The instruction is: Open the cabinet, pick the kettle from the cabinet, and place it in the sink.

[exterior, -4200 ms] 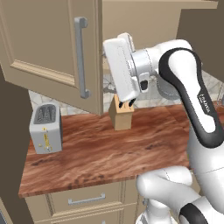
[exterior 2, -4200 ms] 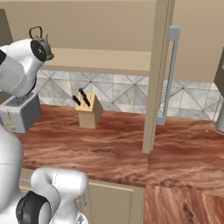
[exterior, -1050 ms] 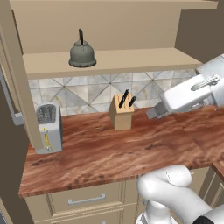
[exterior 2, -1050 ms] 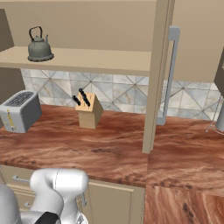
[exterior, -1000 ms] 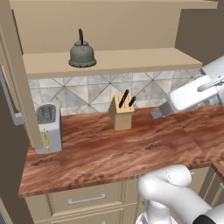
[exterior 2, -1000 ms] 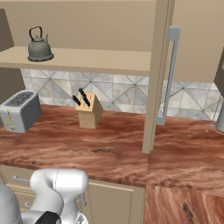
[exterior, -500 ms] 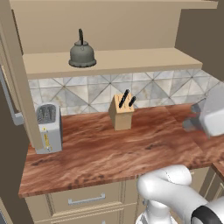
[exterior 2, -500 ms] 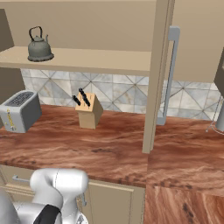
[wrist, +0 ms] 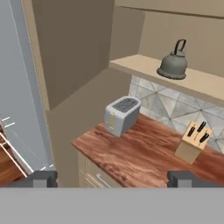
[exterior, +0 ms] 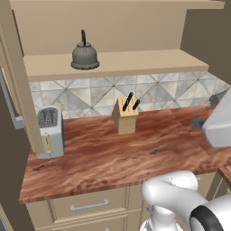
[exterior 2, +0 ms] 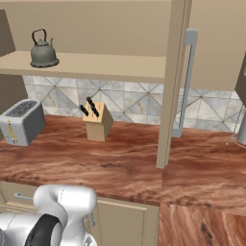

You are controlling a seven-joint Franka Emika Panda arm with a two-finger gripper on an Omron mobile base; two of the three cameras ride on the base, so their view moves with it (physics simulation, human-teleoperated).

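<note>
A reddish-brown wood-grain bench (exterior: 113,158) ran along a wall faced with grey diamond-patterned tiles (exterior: 99,97). Beige drawer fronts (exterior: 88,205) with short horizontal handles sat under the bench. A boxy grey toaster (exterior: 48,131) stood at its left end, and a wooden knife block (exterior: 125,118) stood near the tiled wall.

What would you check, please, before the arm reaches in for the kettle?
1. Cabinet doors open: ok, both swung wide.
2. Kettle upright on the cabinet floor: ok.
3. Space around the kettle free: ok, nothing beside it.
4. Gripper open and empty: ok, fingertips far apart.
5. Gripper lined up with the kettle: not ok, kettle sits far up and off to one side in the hand view.
6. Sink ready: cannot tell.
</note>
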